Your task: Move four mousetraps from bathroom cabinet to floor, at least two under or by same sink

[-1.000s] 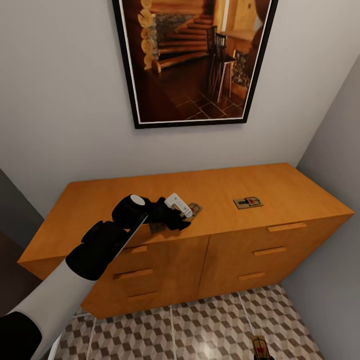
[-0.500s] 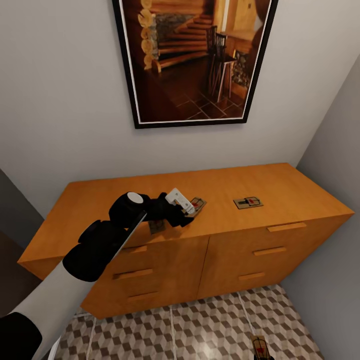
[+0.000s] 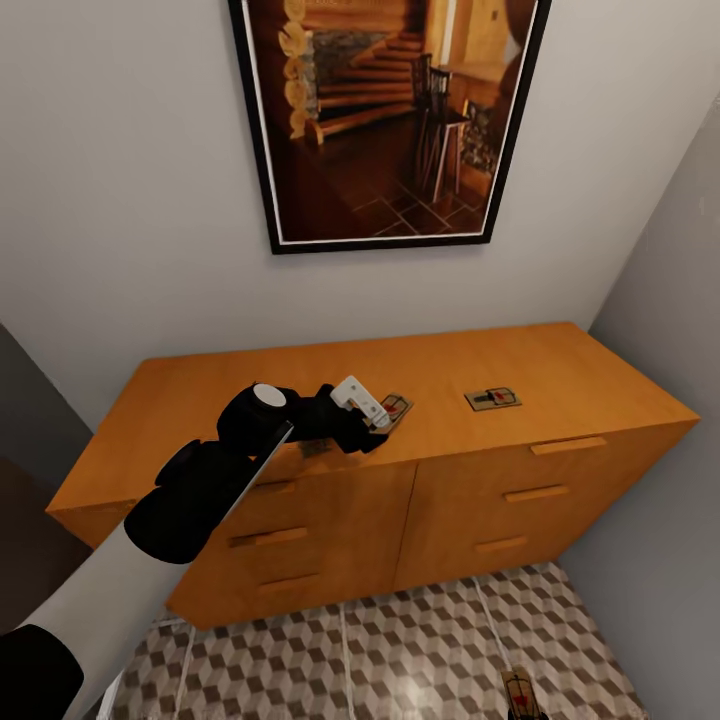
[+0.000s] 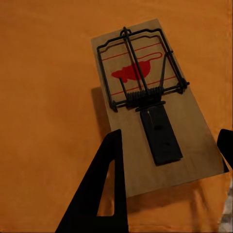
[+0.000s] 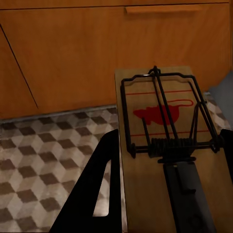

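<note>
We are holding our left gripper (image 3: pixel 378 420) closed on a flat tan wooden mousetrap (image 4: pixel 160 116) above the wide orange-brown wooden cabinet (image 3: pixel 560 375), our right gripper (image 5: pixel 167 194) clamping another mousetrap (image 5: pixel 165 145) over the cube-patterned tile floor (image 5: pixel 43 160), a third mousetrap (image 3: pixel 492 398) lying on the cabinet top.

Head view: high, facing forward and down at the cabinet (image 3: pixel 440 480) against the wall. Left wrist view: very near, looking down on the cabinet top, shared with the head view. Right wrist view: low, near, facing the cabinet front and bathroom floor (image 5: pixel 34 160), both shared with the head view.
</note>
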Controlling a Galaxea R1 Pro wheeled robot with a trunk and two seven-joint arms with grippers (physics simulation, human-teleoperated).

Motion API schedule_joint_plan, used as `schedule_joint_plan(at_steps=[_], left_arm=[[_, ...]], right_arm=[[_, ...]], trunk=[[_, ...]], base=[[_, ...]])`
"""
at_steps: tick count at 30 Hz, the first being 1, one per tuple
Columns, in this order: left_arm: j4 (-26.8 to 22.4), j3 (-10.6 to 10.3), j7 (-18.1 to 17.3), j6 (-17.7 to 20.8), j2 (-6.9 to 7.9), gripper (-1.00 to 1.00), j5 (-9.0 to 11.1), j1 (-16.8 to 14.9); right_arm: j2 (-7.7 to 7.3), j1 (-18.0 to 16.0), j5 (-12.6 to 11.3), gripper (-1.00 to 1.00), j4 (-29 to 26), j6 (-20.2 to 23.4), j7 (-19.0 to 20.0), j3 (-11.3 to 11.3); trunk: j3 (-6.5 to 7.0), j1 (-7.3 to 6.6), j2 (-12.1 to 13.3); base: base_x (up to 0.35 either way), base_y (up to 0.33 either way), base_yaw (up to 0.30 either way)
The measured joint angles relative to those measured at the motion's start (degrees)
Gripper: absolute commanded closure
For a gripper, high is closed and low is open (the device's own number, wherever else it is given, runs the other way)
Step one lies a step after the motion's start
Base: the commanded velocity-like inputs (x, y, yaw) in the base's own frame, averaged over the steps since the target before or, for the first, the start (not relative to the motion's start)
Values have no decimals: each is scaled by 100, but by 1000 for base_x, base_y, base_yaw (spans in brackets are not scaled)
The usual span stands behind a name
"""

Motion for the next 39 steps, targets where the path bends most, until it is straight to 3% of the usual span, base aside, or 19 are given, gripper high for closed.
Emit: schedule_joint_plan(at_steps=[34,39], left_arm=[[110,-56,-2,-7,17,100,20,3],[350,-188,0,-18,23,100,19,170]], right_arm=[[0,0,0,100,1,0,0,1],[1,0,-1,100,1,0,0,0]], trunk=[[0,0,0],[-1,-2,-1]], base=[[-326,-2,0],[-69,-6,0]])
